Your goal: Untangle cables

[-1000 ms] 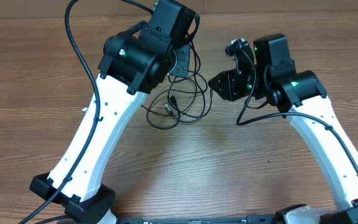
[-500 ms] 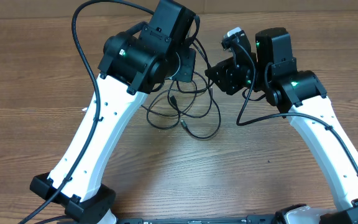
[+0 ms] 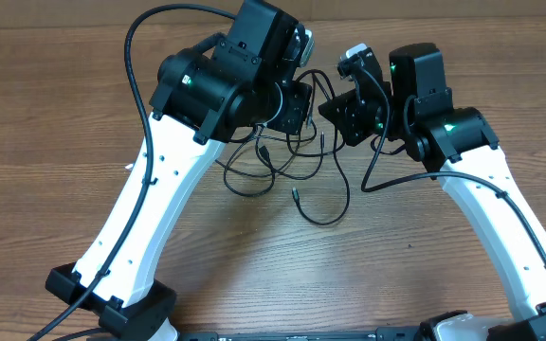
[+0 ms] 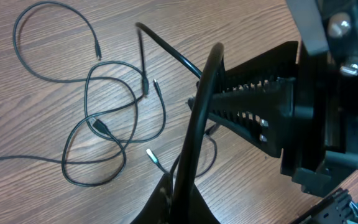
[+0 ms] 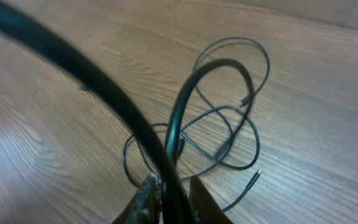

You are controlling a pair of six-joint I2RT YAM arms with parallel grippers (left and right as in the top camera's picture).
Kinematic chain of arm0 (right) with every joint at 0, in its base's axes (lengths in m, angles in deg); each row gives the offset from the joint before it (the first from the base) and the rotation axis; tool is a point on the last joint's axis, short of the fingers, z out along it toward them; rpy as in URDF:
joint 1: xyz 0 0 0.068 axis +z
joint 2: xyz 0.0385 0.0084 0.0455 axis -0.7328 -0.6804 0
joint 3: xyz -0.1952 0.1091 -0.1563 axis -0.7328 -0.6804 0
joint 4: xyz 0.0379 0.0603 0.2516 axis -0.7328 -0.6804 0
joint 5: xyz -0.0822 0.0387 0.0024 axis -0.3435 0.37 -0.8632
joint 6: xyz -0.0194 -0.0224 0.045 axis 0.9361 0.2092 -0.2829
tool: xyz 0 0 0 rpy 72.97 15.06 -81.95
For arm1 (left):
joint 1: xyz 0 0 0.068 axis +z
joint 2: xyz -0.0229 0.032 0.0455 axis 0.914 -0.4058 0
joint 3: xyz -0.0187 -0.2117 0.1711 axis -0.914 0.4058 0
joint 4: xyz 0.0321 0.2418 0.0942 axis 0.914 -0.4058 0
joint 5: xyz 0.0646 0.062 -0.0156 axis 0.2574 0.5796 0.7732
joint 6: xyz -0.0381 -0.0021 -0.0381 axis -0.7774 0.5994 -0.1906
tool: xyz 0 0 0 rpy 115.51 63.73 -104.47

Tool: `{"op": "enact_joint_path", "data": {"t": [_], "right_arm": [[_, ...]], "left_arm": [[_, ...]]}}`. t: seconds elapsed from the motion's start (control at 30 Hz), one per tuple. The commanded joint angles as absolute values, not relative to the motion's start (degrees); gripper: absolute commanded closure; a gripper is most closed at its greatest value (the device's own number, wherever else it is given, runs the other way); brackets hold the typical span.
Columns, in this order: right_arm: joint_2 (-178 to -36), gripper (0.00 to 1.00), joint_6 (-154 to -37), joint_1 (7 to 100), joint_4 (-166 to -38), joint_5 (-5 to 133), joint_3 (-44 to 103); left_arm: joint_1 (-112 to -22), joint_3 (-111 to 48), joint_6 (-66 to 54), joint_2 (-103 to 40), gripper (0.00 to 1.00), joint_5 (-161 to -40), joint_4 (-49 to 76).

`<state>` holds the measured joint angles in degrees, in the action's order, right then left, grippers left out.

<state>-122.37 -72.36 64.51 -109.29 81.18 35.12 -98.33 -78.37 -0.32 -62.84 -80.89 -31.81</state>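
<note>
A: What's diff vs a sec ago?

B: Left gripper has moved in, now just beside the right gripper; it was apart from it before. The cables (image 3: pixel 282 172) are drawn out more. One loop now trails further from the left gripper, toward the arm bases, w/ a plug end (image 3: pixel 295 192) lying inside it on the table (image 3: pixel 45 114).

A: Jaws?

B: Left jaws are closed on a strand of the cables; on the left wrist cam the cord rises straight from between them. Right jaws are also pinched on a strand, and were wider a sec ago.

A: And the rest of the cables?

B: Loose overlapping loops on the table, right below the left gripper. A few strands lift up to both grippers.

A: Anything hard to see?

B: Overhead, both sets of jaws sit under the arm bodies, so the grip points are hidden. Right wrist cam is blurry, and a fat dark strand crosses close to the lens; can't tell if it's a task cord or arm wiring. On the left wrist cam the fingers are cut off at the bottom edge. Can't sort out which strand belongs to which cord.
</note>
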Motion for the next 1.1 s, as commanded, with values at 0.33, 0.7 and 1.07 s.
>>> {"op": "enact_joint_path", "data": {"t": [0.33,0.7,1.07], "right_arm": [[-121.2,0.77,-72.3,64.8,-113.9,81.5,36.5],[-121.2,0.92,-72.3,64.8,-114.1,81.5,36.5],[-121.2,0.65,-72.0,64.7,-113.1,77.2,36.5]], "left_arm": [[-98.7,-79.8,-4.2,-61.5,0.96,-71.5,-29.5],[-98.7,-79.8,-4.2,-61.5,0.96,-71.5,-29.6],[-98.6,-79.8,-3.5,-61.5,0.96,-72.3,-30.5]]}}
